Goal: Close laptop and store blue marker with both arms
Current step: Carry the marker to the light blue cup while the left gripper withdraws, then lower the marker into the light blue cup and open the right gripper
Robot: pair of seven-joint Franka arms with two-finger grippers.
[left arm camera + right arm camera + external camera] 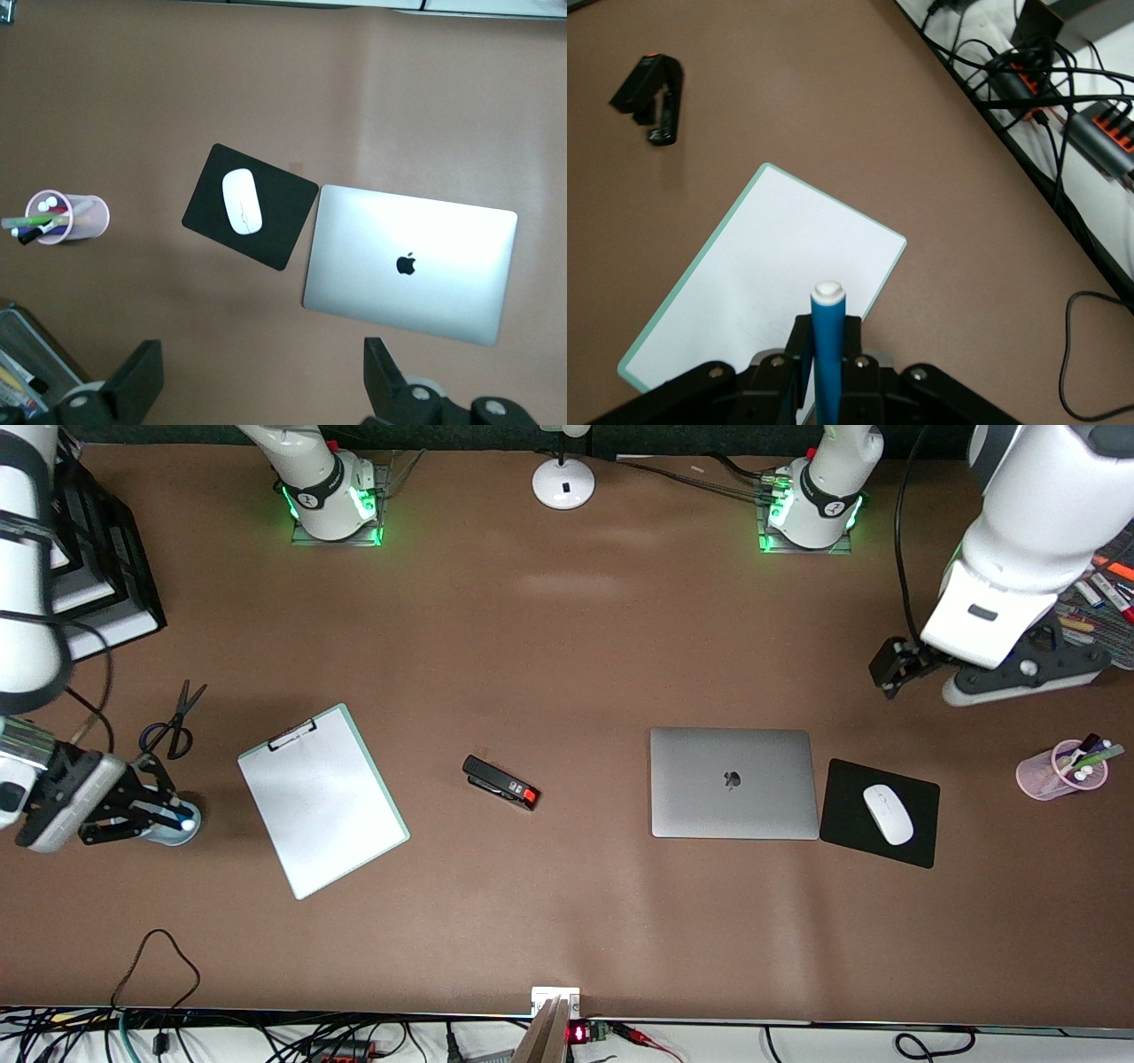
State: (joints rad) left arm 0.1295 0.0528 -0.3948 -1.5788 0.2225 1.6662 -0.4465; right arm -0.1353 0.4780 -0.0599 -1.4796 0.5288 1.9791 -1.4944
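Observation:
The laptop [733,783] lies shut on the table, silver lid up with the dark apple logo showing; it also shows in the left wrist view [412,263]. My right gripper [170,817] is shut on the blue marker [828,350], whose pale end points out past the fingers; it hangs by the edge of the clipboard [323,800] at the right arm's end of the table. In the front view the marker [183,822] is mostly hidden by the fingers. My left gripper [893,669] is open and empty, up over bare table at the left arm's end; its fingers [140,379] stand wide apart.
A black mouse pad [917,837] with a white mouse [888,813] lies beside the laptop. A pink cup of pens [1056,772] stands toward the left arm's end. A black stapler [500,782] lies mid-table. Scissors [173,722], a lamp base [563,483] and a mesh tray of markers [1107,607] are also on the table.

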